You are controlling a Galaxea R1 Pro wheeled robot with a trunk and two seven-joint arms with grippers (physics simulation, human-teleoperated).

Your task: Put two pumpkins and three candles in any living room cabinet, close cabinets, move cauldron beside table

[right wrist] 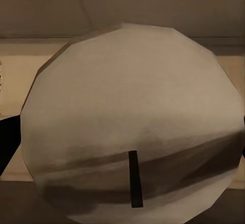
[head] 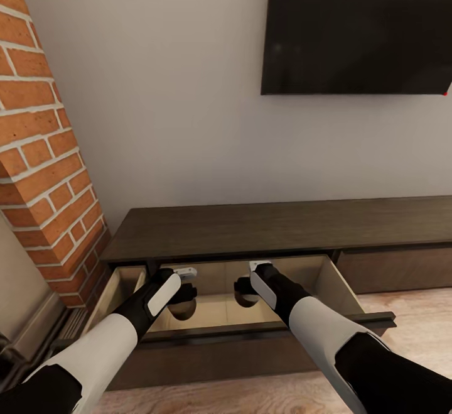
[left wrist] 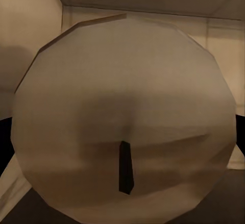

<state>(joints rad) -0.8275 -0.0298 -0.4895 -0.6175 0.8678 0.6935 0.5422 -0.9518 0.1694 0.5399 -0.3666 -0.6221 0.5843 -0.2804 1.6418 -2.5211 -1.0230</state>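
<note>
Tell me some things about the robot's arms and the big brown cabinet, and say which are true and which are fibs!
1. A cabinet drawer is pulled open. True.
2. Both arms reach into the drawer. True: the left gripper and right gripper are inside it.
3. A pumpkin sits on top of the cabinet. False: nothing orange shows there.
4. The brick wall is at the robot's right. False: it is at the left.
5. A dark screen hangs above the cabinet. True.

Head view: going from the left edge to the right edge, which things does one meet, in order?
Brick column → left gripper in the open drawer of the cabinet → right gripper → closed cabinet front panel
</note>
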